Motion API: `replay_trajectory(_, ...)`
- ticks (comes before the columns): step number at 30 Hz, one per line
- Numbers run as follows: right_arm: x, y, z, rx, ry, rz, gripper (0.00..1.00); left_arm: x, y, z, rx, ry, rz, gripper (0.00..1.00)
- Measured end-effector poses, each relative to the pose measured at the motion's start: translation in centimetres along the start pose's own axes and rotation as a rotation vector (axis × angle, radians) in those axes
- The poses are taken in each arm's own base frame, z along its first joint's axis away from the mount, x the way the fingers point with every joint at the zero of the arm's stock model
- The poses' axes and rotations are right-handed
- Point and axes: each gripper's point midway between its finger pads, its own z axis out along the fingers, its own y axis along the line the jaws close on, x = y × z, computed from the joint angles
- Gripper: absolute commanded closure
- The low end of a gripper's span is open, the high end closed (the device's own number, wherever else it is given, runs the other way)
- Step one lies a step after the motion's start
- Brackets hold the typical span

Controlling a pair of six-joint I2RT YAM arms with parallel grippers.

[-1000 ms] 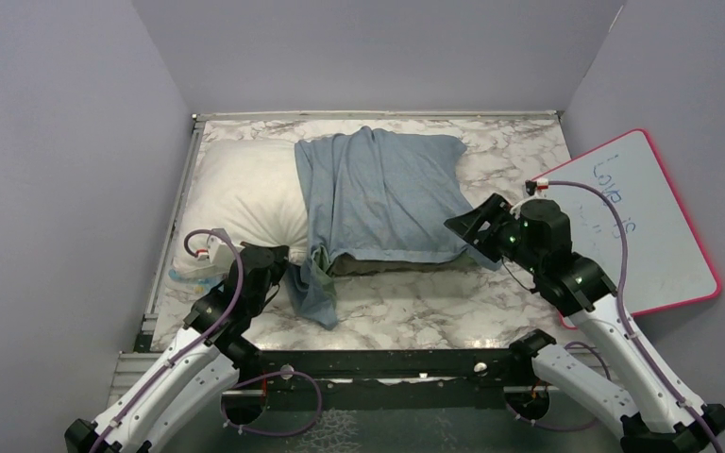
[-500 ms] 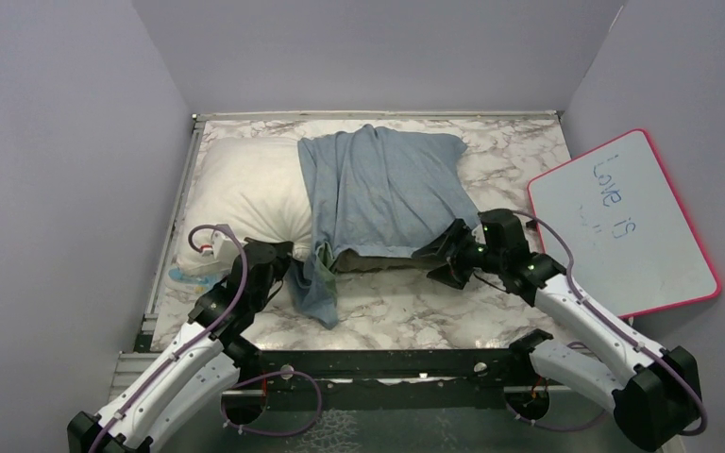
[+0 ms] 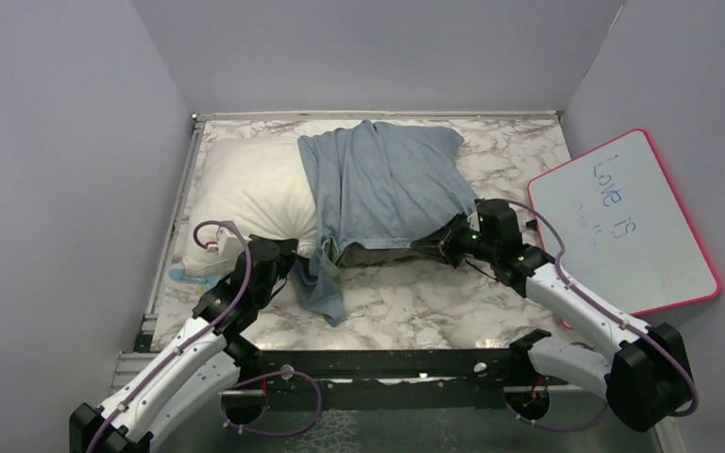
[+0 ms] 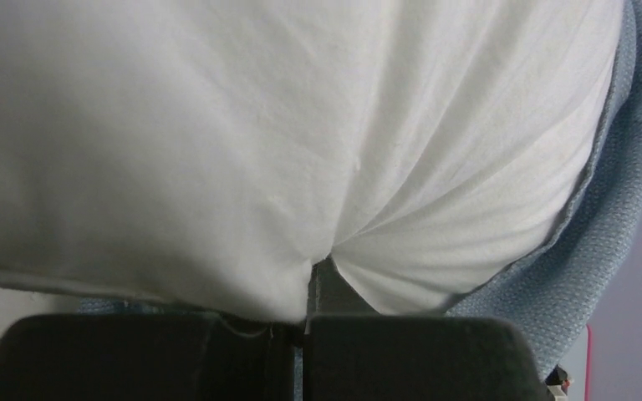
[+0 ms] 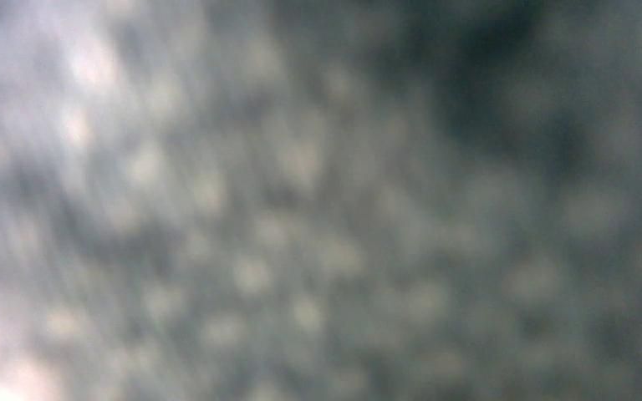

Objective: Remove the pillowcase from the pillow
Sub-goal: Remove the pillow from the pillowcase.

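The white pillow (image 3: pixel 245 189) lies across the back of the marble table, its right half inside the grey-blue pillowcase (image 3: pixel 387 184). A loose flap of the pillowcase hangs toward the front at the open end. My left gripper (image 3: pixel 288 253) is shut on a pinch of the pillow's near edge; in the left wrist view the white pillow (image 4: pixel 259 150) bulges over the left gripper (image 4: pixel 305 322), with the pillowcase (image 4: pixel 610 234) at the right. My right gripper (image 3: pixel 437 247) is at the pillowcase's near right corner, jaws narrowed on the hem. Blurred pillowcase cloth (image 5: pixel 318 200) fills the right wrist view, hiding the fingers.
A pink-rimmed whiteboard (image 3: pixel 623 222) leans against the right wall, just beyond my right arm. A small light-blue item (image 3: pixel 184 274) lies at the table's left edge by my left arm. Grey walls close the table (image 3: pixel 415 302) on three sides.
My right gripper swung down from above the table to the pillowcase's near right corner, and its jaws went from wide to narrow there. The hanging flap shifted slightly right. The left gripper held its pinch.
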Motion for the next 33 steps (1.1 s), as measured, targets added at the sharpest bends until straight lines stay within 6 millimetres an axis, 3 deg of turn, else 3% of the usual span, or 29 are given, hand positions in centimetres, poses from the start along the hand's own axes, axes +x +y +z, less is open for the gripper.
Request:
replay_trajectory(6, -2.4, 0.5, -0.6, 0.072, -0.123, -0.070, 1.00, 0.0, -0.5, -0.3, 0.025, 0.004, -0.010, 1.00)
replay_trajectory(11, -6.7, 2.0, -3.8, 0.163, -0.371, -0.231, 1.00, -0.4, -1.6, -1.4, 0.088, 0.004, -0.041, 1.00)
replay_trajectory(14, -8.1, 1.4, -5.4, 0.232, -0.455, -0.308, 1.00, -0.7, -1.8, -2.0, 0.111, 0.005, -0.060, 1.00)
replay_trajectory(18, -8.8, -0.2, -6.2, 0.315, -0.472, -0.352, 0.98, -0.3, -1.6, -2.5, 0.120, 0.028, -0.068, 1.00)
replay_trajectory(25, -7.7, 0.2, -5.6, 0.267, -0.375, -0.388, 0.68, 0.0, -0.8, -2.1, 0.089, 0.034, -0.055, 1.00)
replay_trajectory(28, -6.1, 1.4, -4.7, 0.144, -0.295, -0.385, 0.51, 0.2, -0.3, -1.8, 0.064, 0.032, -0.042, 1.00)
replay_trajectory(33, -3.1, 1.5, -3.9, 0.001, -0.188, -0.338, 0.33, 0.4, 0.2, -1.3, 0.036, 0.030, -0.030, 1.00)
